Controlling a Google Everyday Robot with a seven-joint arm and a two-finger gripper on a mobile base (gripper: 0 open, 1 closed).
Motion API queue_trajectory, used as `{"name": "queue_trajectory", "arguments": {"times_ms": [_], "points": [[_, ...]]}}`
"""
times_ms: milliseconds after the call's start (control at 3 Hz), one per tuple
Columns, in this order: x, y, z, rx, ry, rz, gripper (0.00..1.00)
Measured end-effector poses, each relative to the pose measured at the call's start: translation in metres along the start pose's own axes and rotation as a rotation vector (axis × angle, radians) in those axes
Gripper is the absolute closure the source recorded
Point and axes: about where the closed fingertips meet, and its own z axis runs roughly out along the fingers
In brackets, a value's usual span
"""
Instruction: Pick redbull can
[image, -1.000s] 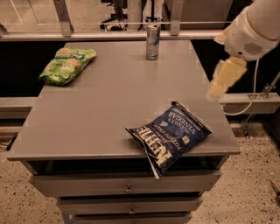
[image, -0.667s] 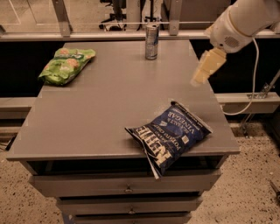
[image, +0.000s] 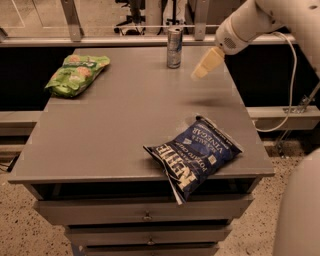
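Observation:
The redbull can (image: 174, 47), slim, silver and blue, stands upright at the back edge of the grey table (image: 125, 125), near the middle. My gripper (image: 203, 69) hangs above the table's back right part, to the right of the can and a little nearer to me. It is apart from the can and holds nothing that I can see. The white arm comes in from the upper right.
A green chip bag (image: 76, 73) lies at the back left. A dark blue chip bag (image: 194, 152) lies at the front right, overhanging the front edge. Drawers sit under the tabletop. A rail runs behind the table, and a cable hangs at the right.
The gripper has moved left and toward the back of the table, closing on the can. The can and both bags have not moved.

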Motion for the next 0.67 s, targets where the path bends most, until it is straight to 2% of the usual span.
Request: {"name": "queue_trajectory", "arguments": {"times_ms": [333, 667], "points": [[-0.011, -0.035, 0.045, 0.026, -0.081, 0.105, 0.0], [-0.019, -0.052, 0.066, 0.039, -0.148, 0.16, 0.0]]}}
